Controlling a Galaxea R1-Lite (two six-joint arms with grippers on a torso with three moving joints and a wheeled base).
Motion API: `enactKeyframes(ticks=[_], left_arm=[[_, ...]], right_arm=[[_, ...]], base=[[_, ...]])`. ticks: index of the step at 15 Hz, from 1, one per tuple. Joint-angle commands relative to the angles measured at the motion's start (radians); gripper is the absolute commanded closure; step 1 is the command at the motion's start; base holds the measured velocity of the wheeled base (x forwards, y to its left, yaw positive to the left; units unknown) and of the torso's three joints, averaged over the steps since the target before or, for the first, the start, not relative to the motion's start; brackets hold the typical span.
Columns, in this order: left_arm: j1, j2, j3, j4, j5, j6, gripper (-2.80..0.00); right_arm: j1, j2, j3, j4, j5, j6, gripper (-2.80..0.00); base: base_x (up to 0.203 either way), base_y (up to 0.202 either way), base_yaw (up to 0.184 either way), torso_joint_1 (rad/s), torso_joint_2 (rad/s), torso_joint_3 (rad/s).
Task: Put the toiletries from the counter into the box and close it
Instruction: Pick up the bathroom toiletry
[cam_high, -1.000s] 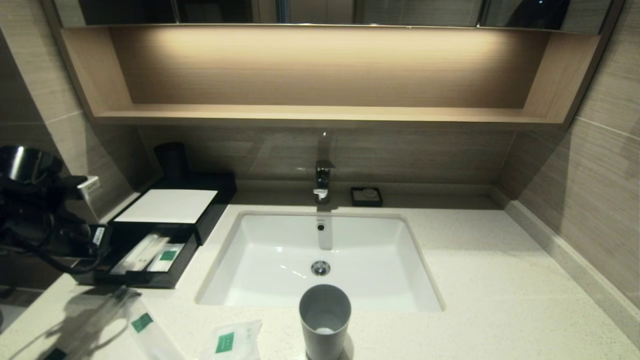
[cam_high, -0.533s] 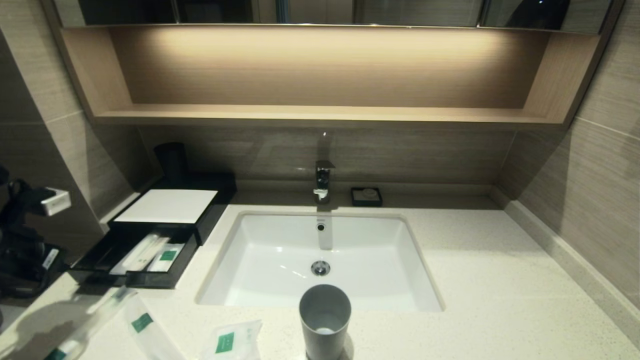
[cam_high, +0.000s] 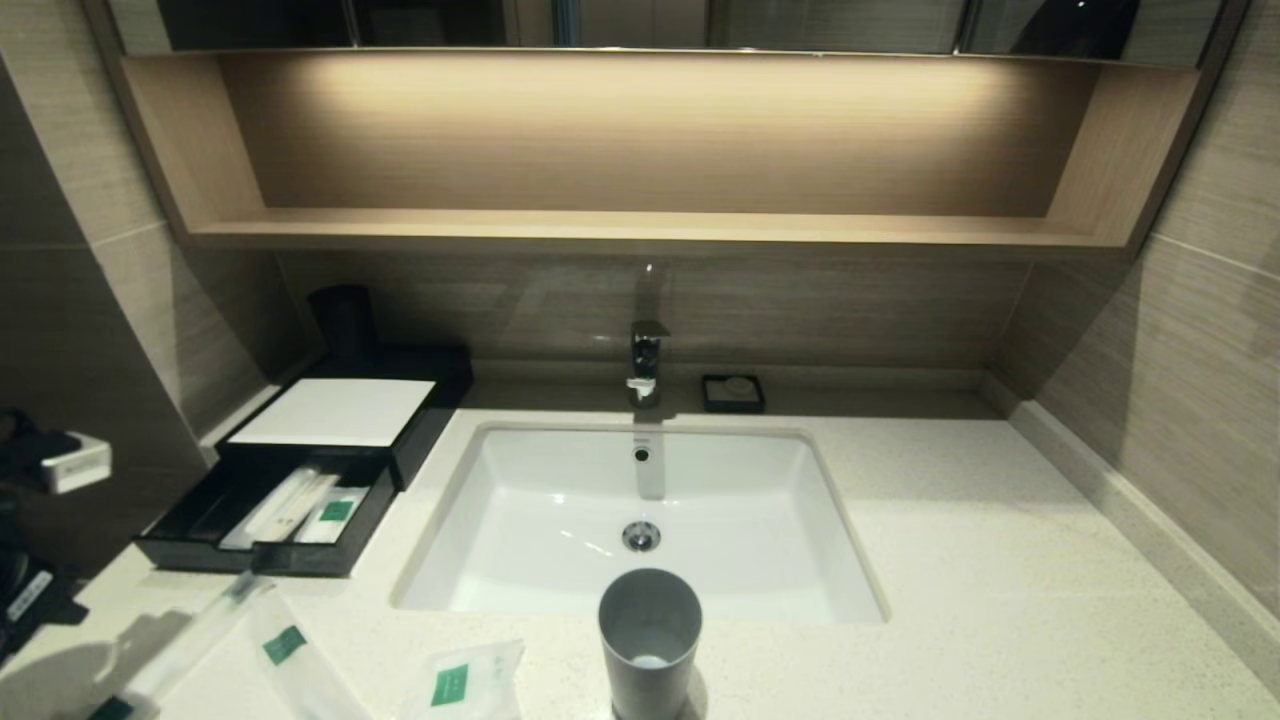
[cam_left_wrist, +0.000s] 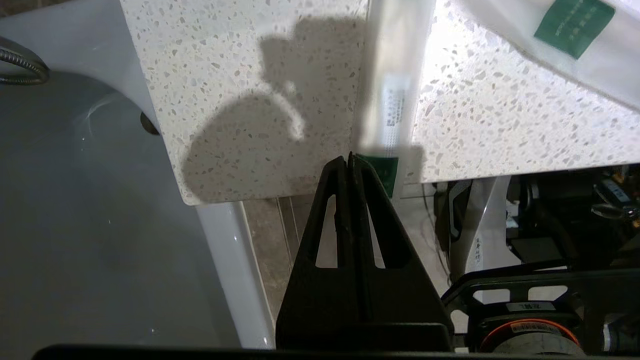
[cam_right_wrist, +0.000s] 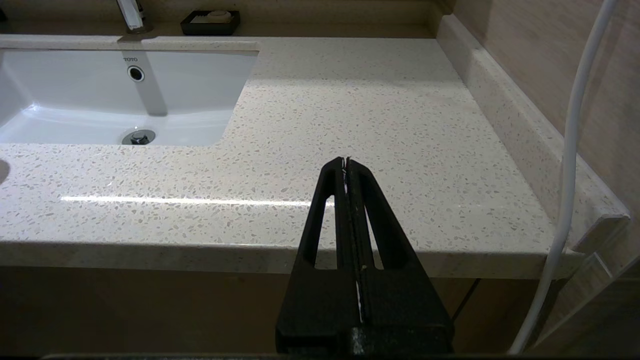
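Hovering off the counter (cam_left_wrist: 280, 75) corner, left gripper (cam_left_wrist: 348, 159) pressed together, empty, beside the long packet (cam_left_wrist: 395, 75) overhanging the edge. Drawer of box (cam_high: 265, 560) open, awaiting packets. Right gripper (cam_right_wrist: 346, 162) parked, pressed together.

Lit wooden wall shelf (cam_high: 640, 150), grey-brown tiled walls (cam_high: 1200, 330).

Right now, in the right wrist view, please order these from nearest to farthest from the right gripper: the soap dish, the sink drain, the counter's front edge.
Measured from the right gripper, shut and parked before the counter:
1. The counter's front edge, just below the fingertips.
2. The sink drain, in the basin on the faucet side.
3. The soap dish, against the back wall.
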Motion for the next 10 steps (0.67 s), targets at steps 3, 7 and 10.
enactKeyframes(ticks=[3, 7, 10], left_arm=[[0.081, -0.002, 0.038, 0.003, 0.000, 0.171, 0.00], [0.107, 0.002, 0.079, 0.004, -0.003, 0.265, 0.00], [0.105, 0.011, 0.097, 0.006, -0.005, 0.270, 0.00]], right_arm=[[0.000, -0.001, 0.002, 0.000, 0.000, -0.001, 0.00], [0.000, -0.001, 0.002, 0.000, 0.000, 0.000, 0.00], [0.000, -0.001, 0.002, 0.000, 0.000, 0.000, 0.00]], base=[[0.000, 0.000, 0.000, 0.000, 0.00, 0.000], [0.000, 0.000, 0.000, 0.000, 0.00, 0.000], [0.000, 0.000, 0.000, 0.000, 0.00, 0.000]])
